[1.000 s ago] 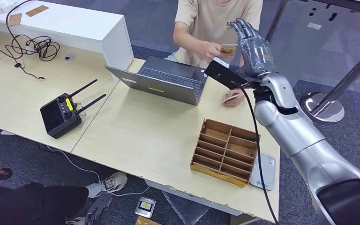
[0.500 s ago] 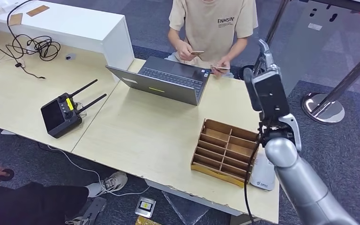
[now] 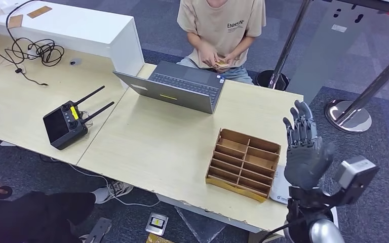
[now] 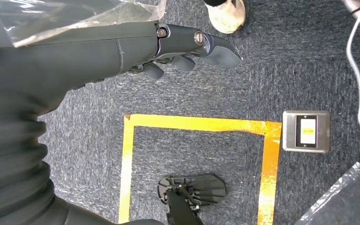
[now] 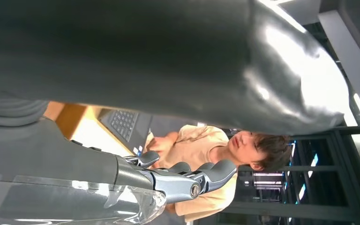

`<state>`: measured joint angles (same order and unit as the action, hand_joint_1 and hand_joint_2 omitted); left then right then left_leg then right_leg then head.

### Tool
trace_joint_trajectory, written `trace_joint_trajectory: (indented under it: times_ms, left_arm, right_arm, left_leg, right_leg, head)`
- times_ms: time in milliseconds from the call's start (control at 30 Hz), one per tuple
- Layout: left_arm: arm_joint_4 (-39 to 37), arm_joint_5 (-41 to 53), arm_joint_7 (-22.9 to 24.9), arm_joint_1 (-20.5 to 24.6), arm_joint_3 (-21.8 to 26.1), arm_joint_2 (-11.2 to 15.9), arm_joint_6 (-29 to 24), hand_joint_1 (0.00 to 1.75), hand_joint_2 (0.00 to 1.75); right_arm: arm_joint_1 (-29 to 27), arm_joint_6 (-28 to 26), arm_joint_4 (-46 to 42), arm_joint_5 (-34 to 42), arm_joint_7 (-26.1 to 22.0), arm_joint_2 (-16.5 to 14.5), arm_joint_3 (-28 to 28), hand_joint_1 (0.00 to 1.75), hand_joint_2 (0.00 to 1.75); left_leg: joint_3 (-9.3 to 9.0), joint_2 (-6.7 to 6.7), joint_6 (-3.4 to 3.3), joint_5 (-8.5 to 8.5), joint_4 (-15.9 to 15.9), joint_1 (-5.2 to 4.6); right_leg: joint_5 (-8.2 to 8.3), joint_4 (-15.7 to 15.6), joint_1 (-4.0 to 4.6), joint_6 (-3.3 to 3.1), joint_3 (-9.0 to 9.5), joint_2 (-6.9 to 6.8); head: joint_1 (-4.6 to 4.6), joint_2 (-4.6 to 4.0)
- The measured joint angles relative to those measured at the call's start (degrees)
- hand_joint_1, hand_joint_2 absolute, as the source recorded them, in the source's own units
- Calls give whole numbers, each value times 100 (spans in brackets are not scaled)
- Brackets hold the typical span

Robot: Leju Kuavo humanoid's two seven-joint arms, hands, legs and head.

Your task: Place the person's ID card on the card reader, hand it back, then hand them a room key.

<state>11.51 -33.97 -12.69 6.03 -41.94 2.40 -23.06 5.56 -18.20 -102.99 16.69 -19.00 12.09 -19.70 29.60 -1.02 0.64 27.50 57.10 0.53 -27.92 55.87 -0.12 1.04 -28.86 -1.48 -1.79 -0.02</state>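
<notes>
Pale wooden table [image 3: 152, 147] over dark blue-grey carpet [image 3: 364, 152], with a white cabinet [image 3: 76, 28] standing at its far left. Chrome barrier posts [image 3: 357, 109] on round bases beside a grey panel [image 3: 334, 35]. Yellow tape square [image 4: 197, 126] and a metal floor socket [image 4: 306, 131] on the carpet below. Dark shelving and strip lights behind, bright overhead glare.

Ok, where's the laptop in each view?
Head view: laptop open on the table's far side.
Right wrist view: laptop past the right hand, keyboard showing.
Left wrist view: not in it.
Shared landmark: the person behind it.
</notes>
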Motion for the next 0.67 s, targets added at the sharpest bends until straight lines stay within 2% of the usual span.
trace_joint_trajectory:
  times_ms: [200,400,533,667]
  left_arm:
    - [-1,-27,37,-2,0,0,-17,0,175]
    - [-1,-101,190,2,2,-4,-50,0,175]
    - [-3,-154,296,3,5,-4,-91,0,0]
    - [-3,-193,391,7,9,-4,-104,0,0]
  right_arm:
    - [-424,17,-375,81,-36,13,197,0,0]
    - [-603,35,-600,70,-79,13,291,0,0]
    - [-650,59,-683,88,-133,12,305,0,0]
    - [-659,163,-711,311,-240,7,316,0,0]
  left_leg:
    - [-1,1,0,0,0,0]
    - [-1,1,0,0,0,0]
    - [-1,1,0,0,0,0]
    - [-1,1,0,0,0,0]
  right_leg:
    - [0,0,0,0,1,0]
    - [0,0,0,0,1,0]
    - [0,0,0,0,1,0]
    - [0,0,0,0,1,0]
  head:
    - [1,0]
    - [0,0]
    - [0,0]
    - [0,0]
